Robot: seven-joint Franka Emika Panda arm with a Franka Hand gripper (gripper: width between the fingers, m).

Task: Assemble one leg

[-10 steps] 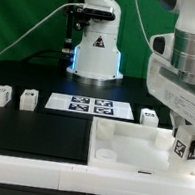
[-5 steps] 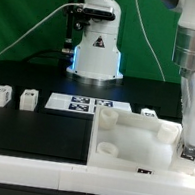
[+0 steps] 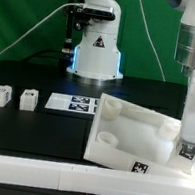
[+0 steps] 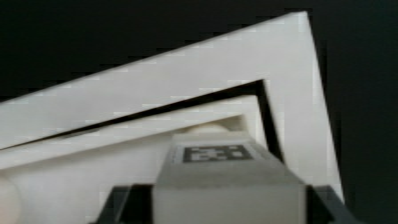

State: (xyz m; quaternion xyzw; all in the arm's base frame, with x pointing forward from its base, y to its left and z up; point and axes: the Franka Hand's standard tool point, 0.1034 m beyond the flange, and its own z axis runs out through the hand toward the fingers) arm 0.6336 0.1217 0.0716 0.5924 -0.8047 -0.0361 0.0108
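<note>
- Exterior view: the gripper [image 3: 189, 150] hangs at the exterior view's right, low over the near right corner of the large white tray-like piece [image 3: 129, 141], which sits tilted, its far edge raised, with a tag on its near rim.
- The fingertips are down at that corner, above the rim, gripping a tagged white leg.
- Two legs [image 3: 0, 95] and [image 3: 28, 98] stand on the black table [image 3: 40, 127], well apart from the fingers, towards the exterior view's left; the marker board [image 3: 72, 104] lies beyond the tray, partly hidden by it.
- Inside the tray I see only its own round moulded posts [image 3: 111, 107]; no loose part lies in it.
- Wrist view: a tagged white block [image 4: 217, 170] sits between the dark fingers, filling the gap, so they look clamped on it; it is the leg. Beyond the fingertips is a corner of the tray's raised rim [image 4: 267, 60].
- Judgement: to do the step well, keep the grip square and firm, keep turning the block in its seat at that corner, and move gently, since the tilted tray could slide or rock under a sideways push.
</note>
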